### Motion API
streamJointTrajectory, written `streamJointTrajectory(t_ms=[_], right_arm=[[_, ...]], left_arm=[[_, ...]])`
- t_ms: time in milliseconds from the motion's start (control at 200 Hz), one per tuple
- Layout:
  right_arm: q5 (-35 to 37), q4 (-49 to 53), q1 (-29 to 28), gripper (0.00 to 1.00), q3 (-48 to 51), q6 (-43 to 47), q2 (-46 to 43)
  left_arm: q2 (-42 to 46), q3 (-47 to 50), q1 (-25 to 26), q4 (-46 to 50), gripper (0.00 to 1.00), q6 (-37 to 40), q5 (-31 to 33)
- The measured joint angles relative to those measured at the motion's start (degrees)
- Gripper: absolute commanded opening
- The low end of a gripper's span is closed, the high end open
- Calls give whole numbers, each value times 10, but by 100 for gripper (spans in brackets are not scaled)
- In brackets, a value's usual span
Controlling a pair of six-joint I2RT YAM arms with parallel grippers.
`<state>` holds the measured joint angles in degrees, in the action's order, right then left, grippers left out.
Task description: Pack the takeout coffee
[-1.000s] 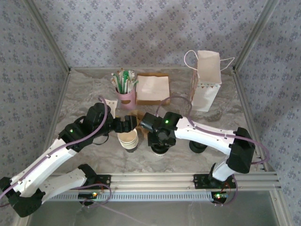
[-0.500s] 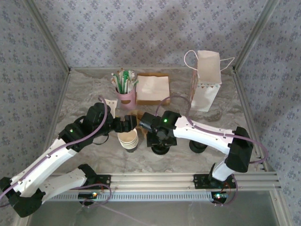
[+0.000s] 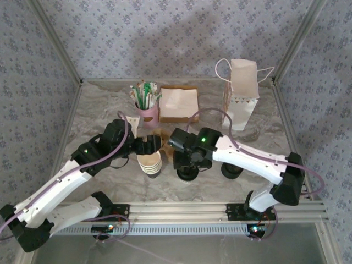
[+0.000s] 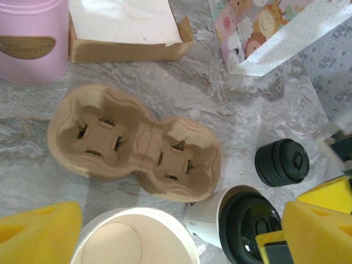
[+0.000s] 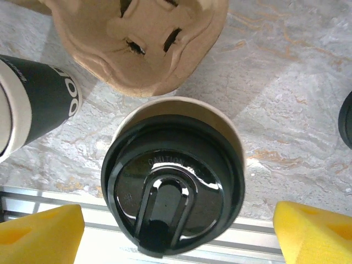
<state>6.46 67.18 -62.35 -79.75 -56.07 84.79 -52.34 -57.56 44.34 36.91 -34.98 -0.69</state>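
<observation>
The right gripper [image 5: 179, 231] hangs straight above the coffee cup [image 5: 173, 181]. Its yellow fingers [image 5: 41, 234] are spread wide, one on each side of the black lid. They stand clear of the cup and hold nothing. The left gripper [image 4: 179, 234] is also spread wide and holds nothing. It hovers over the stack of paper cups [image 4: 137, 242], whose open top shows between its fingers.

The coffee cup [image 3: 187, 174] stands on the table [image 3: 110, 110] close to the near edge. The stack of paper cups [image 3: 149, 163] is just to its left and the black pile of lids [image 3: 231, 171] is to its right.

Just beyond the cup lies the cardboard cup carrier [image 4: 135, 146]. Both of its wells face up and show their slit bottoms.

Farther back a pink holder [image 3: 146, 113] has sticks and packets standing in it. To its right is a brown box [image 3: 179, 104] with white napkins in it. A paper bag [image 3: 242, 93] with string handles stands upright at the far right, and I cannot tell what is inside it.
</observation>
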Motion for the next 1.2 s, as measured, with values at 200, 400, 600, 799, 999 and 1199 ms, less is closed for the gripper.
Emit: streamJointTrajectory(t_ms=[200, 400, 600, 799, 999, 1199], right_arm=[[6, -28, 12, 76, 73, 23, -93], [-73, -126, 61, 74, 243, 62, -232], [-94, -163, 53, 81, 240, 112, -240], [-54, -138, 7, 88, 152, 162, -155], [-23, -85, -15, 92, 63, 195, -86], [-12, -50, -24, 93, 35, 206, -42]], left_arm=[[-26, -5, 19, 5, 73, -2, -25], [-76, -56, 113, 27, 69, -6, -17], [-82, -60, 115, 43, 75, -6, 8], [-82, -60, 66, 50, 83, -6, -1], [-63, -51, 27, 51, 87, -4, -23], [-28, -30, -9, 52, 88, -4, -45]])
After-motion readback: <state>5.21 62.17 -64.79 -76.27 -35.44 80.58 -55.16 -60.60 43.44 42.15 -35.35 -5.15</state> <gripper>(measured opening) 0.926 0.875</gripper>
